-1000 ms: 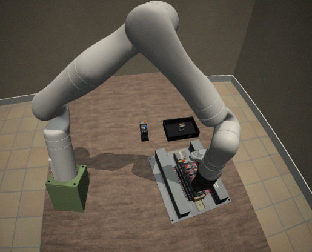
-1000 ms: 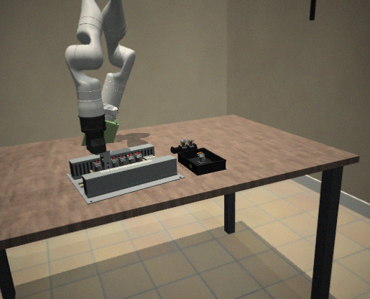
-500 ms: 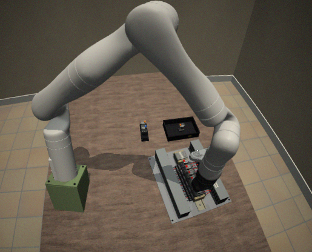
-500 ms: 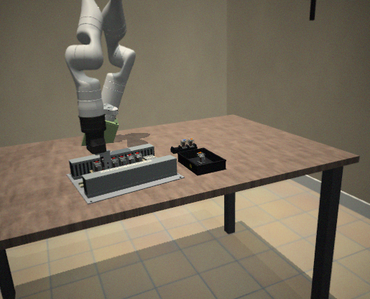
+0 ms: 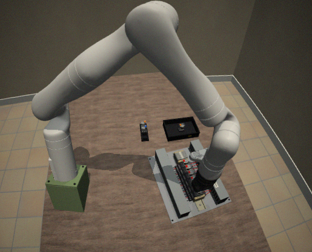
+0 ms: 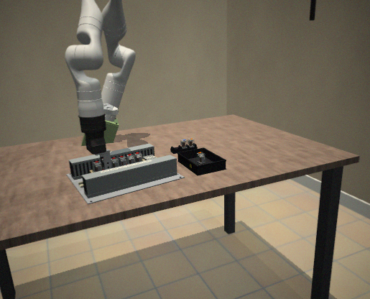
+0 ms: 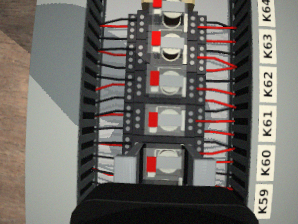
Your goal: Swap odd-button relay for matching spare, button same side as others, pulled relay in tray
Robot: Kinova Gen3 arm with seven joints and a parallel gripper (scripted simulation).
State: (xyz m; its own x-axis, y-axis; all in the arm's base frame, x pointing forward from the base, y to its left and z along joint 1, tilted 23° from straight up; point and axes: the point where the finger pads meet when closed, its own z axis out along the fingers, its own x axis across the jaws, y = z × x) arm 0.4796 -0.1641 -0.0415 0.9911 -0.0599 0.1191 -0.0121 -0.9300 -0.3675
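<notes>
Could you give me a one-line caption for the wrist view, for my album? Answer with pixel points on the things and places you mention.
A gripper (image 7: pixel 162 158) closed around a red-buttoned relay (image 7: pixel 165 165), beside label K60.

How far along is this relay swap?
The pull looks done: an orange-button relay is in the black tray. In hand: the claw grips a red-button relay in the row, its button on the same side as its neighbors'. Left: confirm it is level and fully in, which these views can't settle, then let go and back off.
</notes>
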